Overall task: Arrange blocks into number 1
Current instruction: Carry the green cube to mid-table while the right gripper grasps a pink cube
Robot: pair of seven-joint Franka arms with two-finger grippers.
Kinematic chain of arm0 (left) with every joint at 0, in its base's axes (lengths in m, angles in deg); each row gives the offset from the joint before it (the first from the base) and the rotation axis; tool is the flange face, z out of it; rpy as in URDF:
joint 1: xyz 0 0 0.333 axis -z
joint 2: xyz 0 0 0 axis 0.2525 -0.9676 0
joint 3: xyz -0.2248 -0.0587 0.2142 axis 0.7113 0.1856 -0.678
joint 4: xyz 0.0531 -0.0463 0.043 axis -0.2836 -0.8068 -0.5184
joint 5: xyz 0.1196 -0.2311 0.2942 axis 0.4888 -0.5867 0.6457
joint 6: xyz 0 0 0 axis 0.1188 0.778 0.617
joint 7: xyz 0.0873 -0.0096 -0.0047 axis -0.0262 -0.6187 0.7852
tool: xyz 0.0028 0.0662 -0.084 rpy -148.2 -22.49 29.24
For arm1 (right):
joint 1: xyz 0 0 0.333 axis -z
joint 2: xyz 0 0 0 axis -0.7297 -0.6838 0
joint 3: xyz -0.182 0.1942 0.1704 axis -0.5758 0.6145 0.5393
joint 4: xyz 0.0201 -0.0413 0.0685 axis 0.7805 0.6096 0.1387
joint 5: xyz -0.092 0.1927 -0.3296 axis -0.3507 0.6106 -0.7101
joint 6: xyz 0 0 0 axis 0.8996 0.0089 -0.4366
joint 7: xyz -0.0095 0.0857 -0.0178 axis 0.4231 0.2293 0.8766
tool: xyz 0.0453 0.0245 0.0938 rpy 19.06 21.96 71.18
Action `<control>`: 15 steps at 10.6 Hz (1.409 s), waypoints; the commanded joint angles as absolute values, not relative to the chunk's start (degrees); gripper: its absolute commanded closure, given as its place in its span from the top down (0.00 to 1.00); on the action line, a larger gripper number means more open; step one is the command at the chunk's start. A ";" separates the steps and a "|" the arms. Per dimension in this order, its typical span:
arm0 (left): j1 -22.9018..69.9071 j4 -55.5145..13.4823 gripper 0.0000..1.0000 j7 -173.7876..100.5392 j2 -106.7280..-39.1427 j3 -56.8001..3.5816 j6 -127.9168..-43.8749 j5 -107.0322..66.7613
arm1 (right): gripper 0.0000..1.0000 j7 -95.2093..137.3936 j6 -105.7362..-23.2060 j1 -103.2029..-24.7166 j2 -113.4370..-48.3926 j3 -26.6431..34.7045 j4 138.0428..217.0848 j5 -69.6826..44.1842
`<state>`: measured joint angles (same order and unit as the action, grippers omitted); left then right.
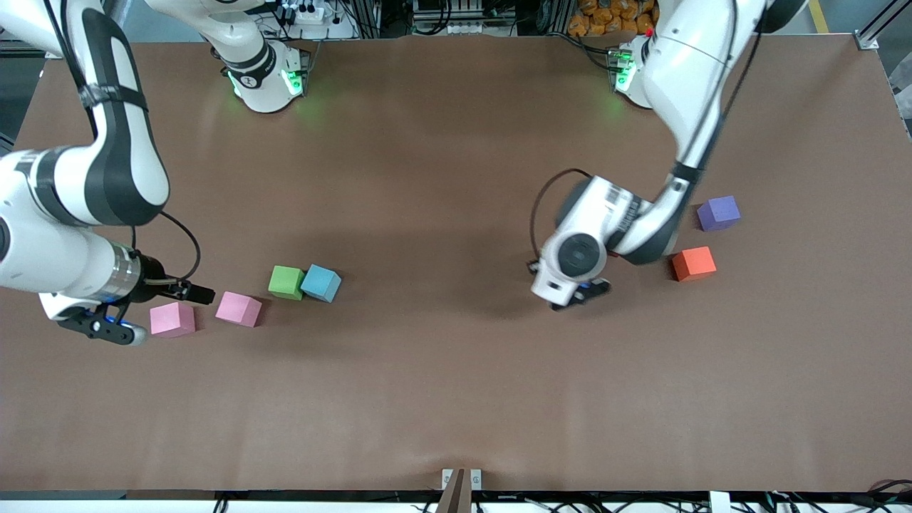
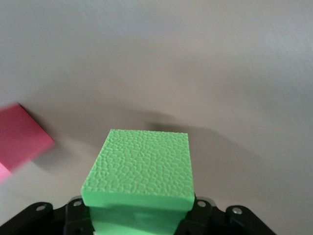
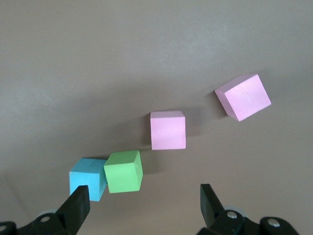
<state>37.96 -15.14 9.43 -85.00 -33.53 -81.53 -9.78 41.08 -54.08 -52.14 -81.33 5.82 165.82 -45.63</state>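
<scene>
Two of my grippers were at work. My left gripper (image 1: 578, 293) was clamped on a green block (image 2: 139, 176) low over the table (image 1: 442, 385), near the orange block (image 1: 694, 263). My right gripper (image 3: 144, 208) hung with jaws apart by a pink block (image 1: 172, 318). The foam looked light and soft, so flat opposite sides suited a gentle pinch.

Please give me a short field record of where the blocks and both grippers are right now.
left gripper: shut on a green block, near the orange block
right gripper: open, above the pink blocks
table group: green block touching blue block; two pink blocks nearer the front camera
left arm's end: purple block, orange block
</scene>
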 commanded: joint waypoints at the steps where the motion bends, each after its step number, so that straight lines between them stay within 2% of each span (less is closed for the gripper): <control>1: 37.57 -20.08 0.00 11.85 -81.69 -28.17 -81.94 -9.30 | 1.00 38.08 -57.12 -50.73 -84.33 6.05 165.81 -45.29; 2: 37.65 -22.79 0.00 12.03 -80.64 -25.80 -83.07 -9.30 | 1.00 37.12 -58.35 -50.55 -85.82 6.05 166.17 -45.11; 4: 37.74 -31.39 0.00 15.35 -78.35 -19.48 -94.18 -9.21 | 1.00 36.93 -61.07 -50.38 -89.16 6.05 166.52 -44.76; 5: 38.27 -33.34 0.00 17.46 -78.17 -16.23 -97.55 -8.77 | 1.00 36.76 -62.57 -49.85 -90.31 6.05 166.78 -43.63; 8: 42.30 -33.98 0.00 23.00 -78.43 -11.37 -97.76 -8.68 | 1.00 36.67 -65.99 -49.67 -91.37 6.05 170.19 -41.87; 12: 50.83 -34.86 0.00 26.62 -80.79 -11.10 -99.42 -8.68 | 1.00 36.15 -69.26 -49.85 -91.55 5.96 174.78 -41.86; 15: 51.71 -34.77 0.00 26.62 -81.50 -11.10 -99.86 -8.59 | 1.00 34.47 -70.75 -50.20 -93.39 5.79 174.78 -42.04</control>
